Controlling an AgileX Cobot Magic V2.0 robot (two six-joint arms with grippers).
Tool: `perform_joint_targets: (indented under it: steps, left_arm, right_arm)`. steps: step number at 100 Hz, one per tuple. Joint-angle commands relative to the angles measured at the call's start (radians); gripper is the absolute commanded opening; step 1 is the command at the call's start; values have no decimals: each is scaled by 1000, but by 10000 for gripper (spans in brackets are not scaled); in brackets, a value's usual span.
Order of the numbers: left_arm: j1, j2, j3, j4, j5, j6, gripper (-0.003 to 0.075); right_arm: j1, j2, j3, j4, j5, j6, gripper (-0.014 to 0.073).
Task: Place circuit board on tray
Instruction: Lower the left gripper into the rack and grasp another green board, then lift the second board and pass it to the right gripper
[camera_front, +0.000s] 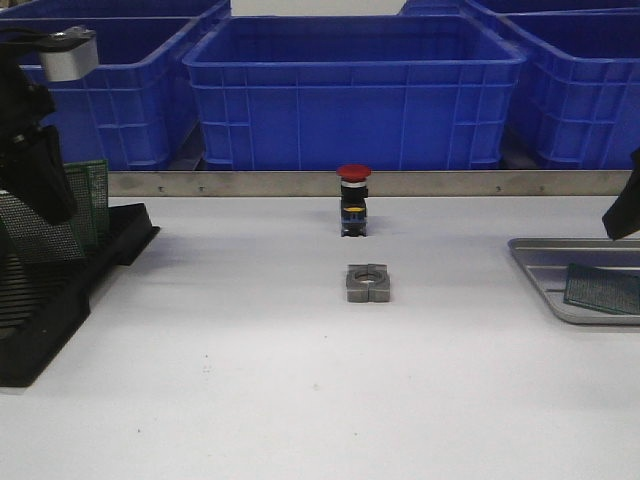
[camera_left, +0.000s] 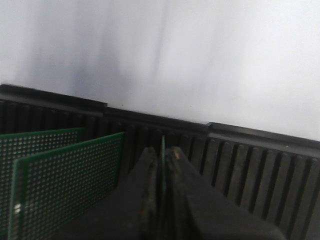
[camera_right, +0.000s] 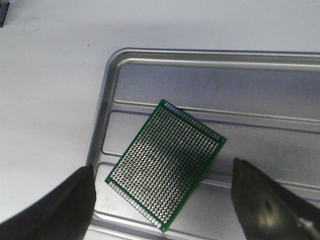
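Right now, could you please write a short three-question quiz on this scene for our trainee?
1. True or false: a board lies flat in the tray.
2. Which gripper is shut on a board edge in the rack? A) left B) right C) neither
3. Fill in: the button has a ___ cap.

Key:
1. True.
2. A: the left gripper pinches a thin board standing in the rack; the right gripper hangs open above the tray.
3. Red.
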Motion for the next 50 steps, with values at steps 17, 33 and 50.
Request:
perform_joint_targets:
  steps: [17, 33, 50]
  left_arm:
    - [-1, -53, -117, -42, 179, -23, -20]
    - [-34, -74, -129, -102, 177, -25, -20]
    - [-94, -80, -129, -223, 177, -23, -20]
  right_arm:
    - [-5, -48, -59, 25, 105, -4, 579]
    - [4, -51, -117, 25, 255, -18, 579]
    - [84, -82, -123, 25, 304, -164, 579]
